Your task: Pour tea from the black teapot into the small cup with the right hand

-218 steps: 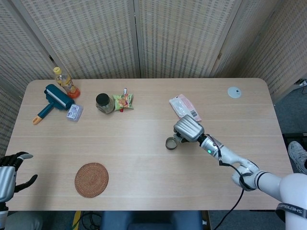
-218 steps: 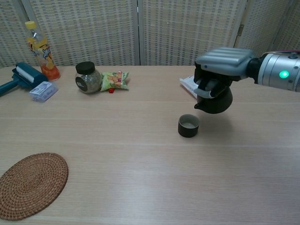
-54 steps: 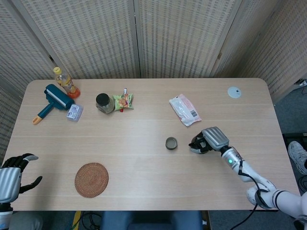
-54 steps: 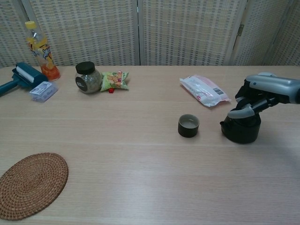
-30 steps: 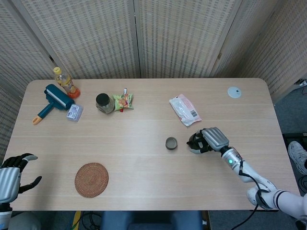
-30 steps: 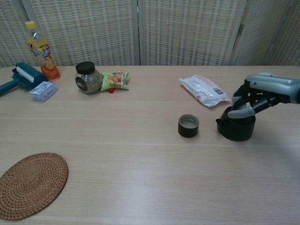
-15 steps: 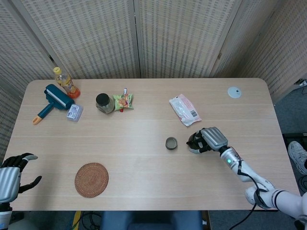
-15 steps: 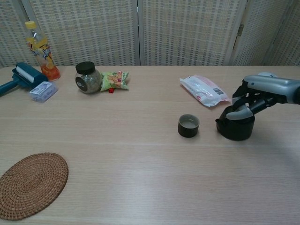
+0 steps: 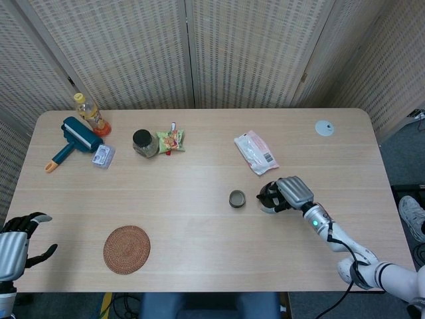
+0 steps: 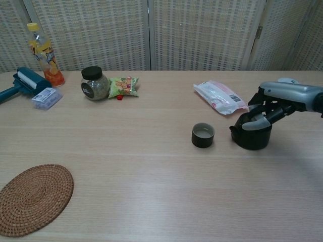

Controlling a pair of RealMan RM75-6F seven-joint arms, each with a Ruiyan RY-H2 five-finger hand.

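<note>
Here, black teapot [image 10: 251,136] upright on the table [image 10: 151,176], spout side toward the small cup [image 10: 203,135], just beside it and not touching. Right hand [image 10: 275,103] curled over the teapot from above and from the right, fingers [image 10: 255,119] opening on its top and handle side, letting go of it. From the head view, same right hand [image 9: 287,193] over the black teapot [image 9: 267,195], small cup [image 9: 237,199] just to its left, pale inside. Left hand [image 9: 14,247] raised at the near left edge of the table [image 9: 199,226], holding nothing, fingers apart.

Elsewhere: pink-and-white packet [image 10: 220,98] beyond the teapot, near but apart. Round woven coaster [image 10: 33,198] at the near left. Dark-lidded jar [image 10: 94,83] and green snack bag [image 10: 124,86] side by side toward the far edge. Teal lint roller [image 10: 21,83], small clear packet [image 10: 46,98] and orange drink bottle [image 10: 43,55] grouped at the far left. Small grey disc [image 9: 324,128] near the far right corner.
</note>
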